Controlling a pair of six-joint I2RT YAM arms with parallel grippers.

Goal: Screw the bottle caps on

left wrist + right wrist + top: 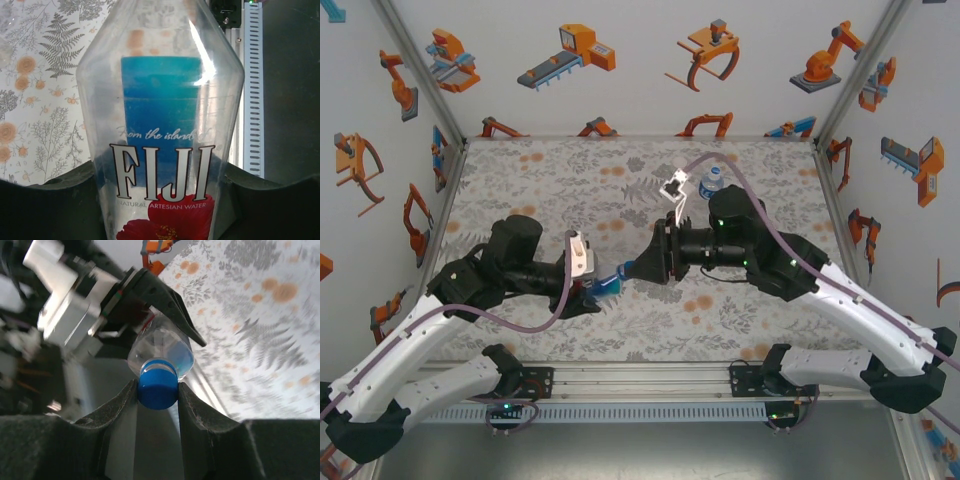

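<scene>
Pinching blue cap [157, 389], right jaws meet left jaws' bottle [160, 100].

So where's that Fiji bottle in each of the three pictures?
Top external: bottle low centre, between left gripper and right gripper.
Left wrist: bottle dead centre, close up, label facing the camera.
Right wrist: bottle centre, behind the blue cap held by the right gripper.
Shared landmark: the floral table.

Clear, glossy plastic forms the bottle [160, 110], ridged blue plastic its cap [157, 388]; the table [540, 190] has a matt printed covering, its near-edge rail [640, 378] bare metal.
</scene>
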